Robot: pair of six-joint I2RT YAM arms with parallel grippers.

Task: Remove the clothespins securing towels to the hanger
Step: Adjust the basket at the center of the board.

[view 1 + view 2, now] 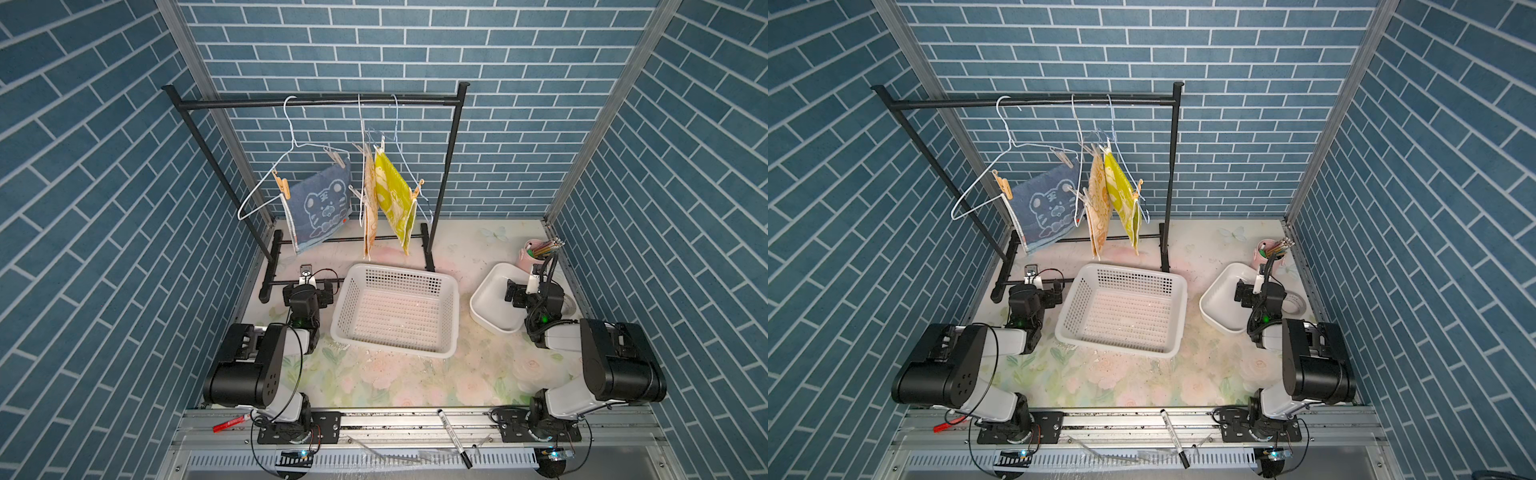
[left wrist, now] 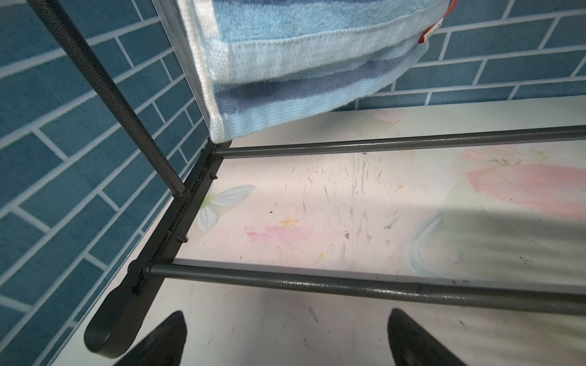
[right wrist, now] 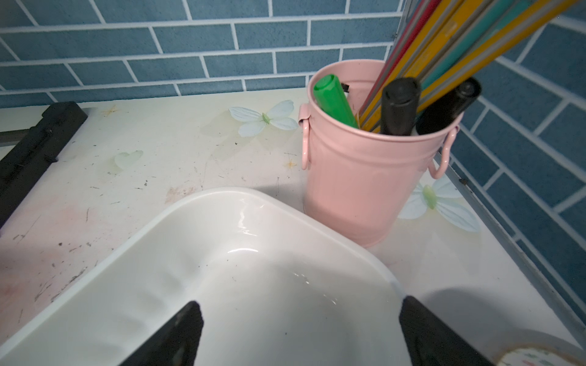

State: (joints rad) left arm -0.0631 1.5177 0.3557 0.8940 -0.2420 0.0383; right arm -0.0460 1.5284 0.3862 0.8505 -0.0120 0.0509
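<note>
Three towels hang from white wire hangers (image 1: 289,124) on a black rack: a blue tiger towel (image 1: 322,203) (image 1: 1050,208), an orange-cream one (image 1: 370,199) and a yellow-green one (image 1: 392,195). Clothespins clip them to the wires: a tan one (image 1: 281,185) and a pale one (image 1: 336,158) on the blue towel, a tan one (image 1: 417,190) on the yellow-green towel, and others between the towels. My left gripper (image 1: 309,286) (image 2: 287,320) is open, low by the rack's base bar, below the blue towel's hem (image 2: 301,73). My right gripper (image 1: 513,294) (image 3: 301,305) is open above a white bowl. Neither holds anything.
A white perforated basket (image 1: 451,291) stands mid-table in front of the rack (image 1: 316,101). The white bowl (image 1: 486,291) (image 3: 222,196) and a pink cup of pencils and markers (image 1: 528,253) (image 3: 364,177) are at the right. A black marker (image 1: 453,436) and a red pen (image 1: 228,424) lie on the front rail.
</note>
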